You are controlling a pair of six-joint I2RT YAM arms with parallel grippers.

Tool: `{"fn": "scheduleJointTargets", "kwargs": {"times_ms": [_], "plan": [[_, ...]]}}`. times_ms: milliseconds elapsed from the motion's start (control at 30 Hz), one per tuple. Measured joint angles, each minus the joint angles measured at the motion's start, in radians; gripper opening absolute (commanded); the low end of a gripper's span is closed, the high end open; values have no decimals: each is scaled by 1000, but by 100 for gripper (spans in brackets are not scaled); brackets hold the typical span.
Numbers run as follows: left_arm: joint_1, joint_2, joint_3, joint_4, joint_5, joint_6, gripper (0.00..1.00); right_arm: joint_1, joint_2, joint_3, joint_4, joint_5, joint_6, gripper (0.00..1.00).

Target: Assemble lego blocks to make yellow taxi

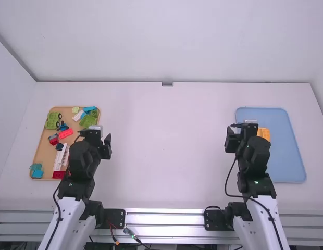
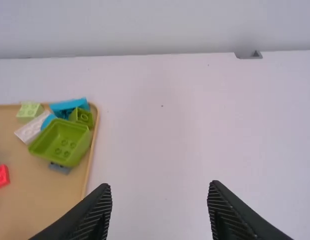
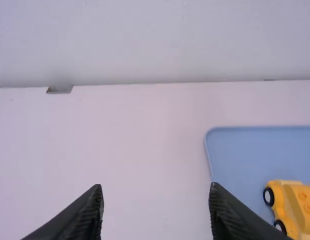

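Note:
My left gripper (image 1: 94, 136) stands open beside the right edge of the wooden tray; in the left wrist view the gripper (image 2: 160, 207) has nothing between its fingers. My right gripper (image 1: 244, 132) is over the left edge of the blue tray (image 1: 286, 172); in the right wrist view the gripper (image 3: 156, 207) is also open and holds nothing. A yellow block vehicle (image 1: 263, 134) lies in the blue tray, partly hidden by the right arm. In the right wrist view, the yellow vehicle (image 3: 295, 205) shows black wheels with white hubs and studs on its top.
The wooden tray (image 1: 41, 148) at the left holds several blocks: a green wheeled piece (image 1: 51, 121), red blocks (image 1: 65, 133), teal blocks (image 1: 37, 173) and a long white piece (image 1: 59, 159). A green tub-shaped piece (image 2: 62, 142) lies near the tray's right edge. A wall stands behind the table.

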Motion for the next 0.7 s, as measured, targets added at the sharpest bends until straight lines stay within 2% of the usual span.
{"fn": "scheduleJointTargets", "kwargs": {"times_ms": [433, 633, 700], "plan": [[0, -300, -299, -2, 0, 0, 18, 0, -309, -307, 0, 1, 3, 19], [0, -401, -306, 7, -3, -1, 9, 0, -413, -409, -2, 3, 0, 8], [0, -424, -306, 7, -3, 0, 7, 0, -434, -412, 7, 1, 2, 6]]}}
